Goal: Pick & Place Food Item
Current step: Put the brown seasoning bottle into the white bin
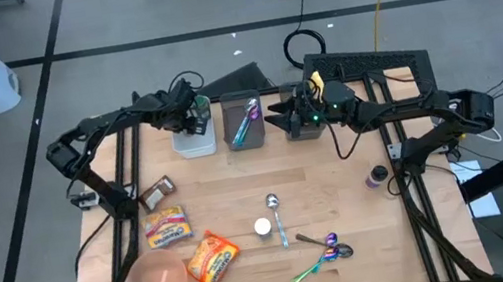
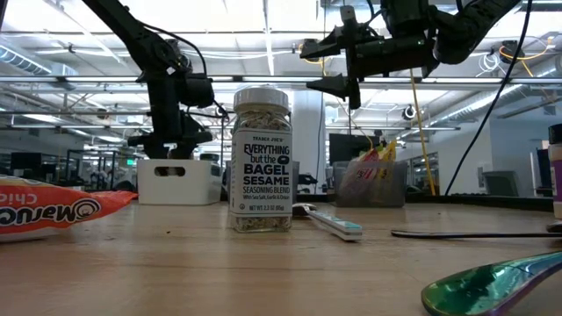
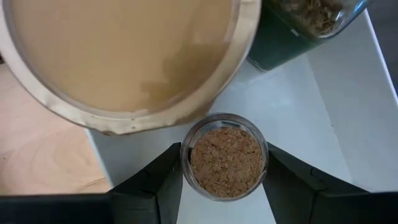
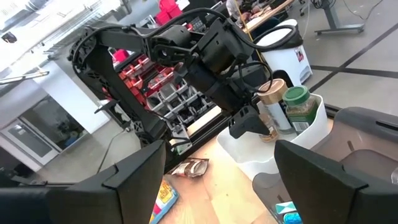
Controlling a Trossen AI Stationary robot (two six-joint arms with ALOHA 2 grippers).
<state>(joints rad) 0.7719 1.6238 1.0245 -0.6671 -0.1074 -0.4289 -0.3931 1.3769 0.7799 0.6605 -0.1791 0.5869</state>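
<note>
The wooden table (image 1: 348,237) carries three bins in a row along its far edge: a white bin (image 1: 193,142), a grey middle bin (image 1: 242,122) and a dark bin (image 1: 304,117). The row acts as the sorting zone; loose stock lies on the near half of the table.

The white bin is the food-item zone. It already holds a tan-lidded jar (image 4: 272,107) and a green-lidded jar (image 4: 301,109), both upright so that they pack side by side.

The left gripper (image 1: 194,113) works directly over the white bin. Its fingers stand one on each side of a small spice jar (image 3: 227,162) seen from above, apparently touching its wall. The jaws are partly closed and clamped on it. The jar is upright, which suits lowering it into or lifting it out of the bin; which of the two, the views do not settle.

The right gripper (image 1: 280,116) hovers between the grey bin and the dark bin with its jaws wide apart and nothing between them. It waits clear of the left arm's path.

Unsorted items on the near half: a pink bowl (image 1: 157,281), an orange snack packet (image 1: 212,260), a yellow packet (image 1: 167,226), a brown wrapper (image 1: 157,190), a seasoning jar (image 2: 261,160) standing upright at mid-table, and several spoons (image 1: 322,254).
</note>
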